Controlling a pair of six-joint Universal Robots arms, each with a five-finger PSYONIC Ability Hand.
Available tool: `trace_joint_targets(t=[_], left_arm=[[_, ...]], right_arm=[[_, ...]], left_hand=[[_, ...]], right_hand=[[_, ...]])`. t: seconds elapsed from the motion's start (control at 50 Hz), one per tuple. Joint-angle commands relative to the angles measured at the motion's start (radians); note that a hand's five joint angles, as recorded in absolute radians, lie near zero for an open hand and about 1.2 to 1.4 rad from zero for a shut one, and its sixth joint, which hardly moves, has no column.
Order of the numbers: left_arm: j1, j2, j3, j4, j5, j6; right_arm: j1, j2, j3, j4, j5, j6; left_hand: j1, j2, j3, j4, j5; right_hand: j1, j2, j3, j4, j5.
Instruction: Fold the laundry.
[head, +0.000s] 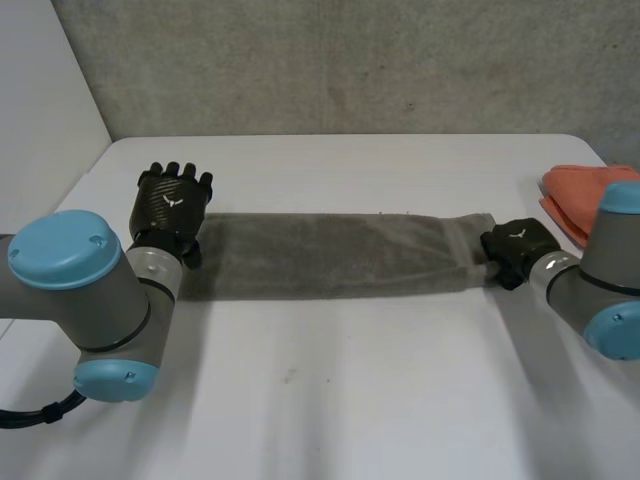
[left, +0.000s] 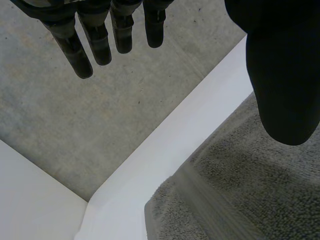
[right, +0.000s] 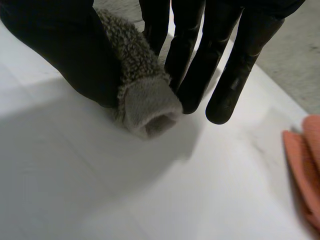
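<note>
Head view: the left arm (head: 85, 300) sits nearest, and its left hand (head: 172, 205) is over the left end of a grey towel (head: 330, 255) stretched across the white table (head: 330, 400). The right hand (head: 517, 250) is at the towel's right end, with an orange cloth (head: 580, 195) further right.

Left wrist view: the left hand's fingers (left: 97, 42) are straight and hold nothing above the towel's corner (left: 240, 190).

Right wrist view: the right hand (right: 65, 45) pinches the bunched towel end (right: 145, 100) between thumb and fingers (right: 200, 60).

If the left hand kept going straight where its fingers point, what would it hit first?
Nothing close: the left hand, at the towel end, points over bare table toward the concrete wall. That wall looks first in line, though depth is unclear.
</note>
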Motion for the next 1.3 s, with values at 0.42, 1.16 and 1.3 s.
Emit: trace_joint_targets(t=[0.42,1.16,1.3], left_arm=[[-0.004,0.074,-0.033,-0.037,0.0,-0.002],[0.028,0.128,-0.023,-0.034,0.005,-0.004],[-0.05,0.105,0.036,-0.034,0.002,-0.002]], right_arm=[[-0.352,-0.351,0.235,-0.086,-0.115,-0.328],[0.606,0.145,-0.514,0.134,0.042,-0.21],[0.452,-0.047,-0.275,0.176,0.054,0.163]], left_hand=[[-0.018,-0.029,-0.037,-0.029,-0.047],[-0.018,-0.029,-0.037,-0.029,-0.047],[-0.018,-0.029,-0.037,-0.029,-0.047]], right_hand=[[0.471,0.224,0.216,0.208,0.24],[-0.75,-0.997,-1.006,-1.014,-0.982],[-0.75,-0.997,-1.006,-1.014,-0.982]])
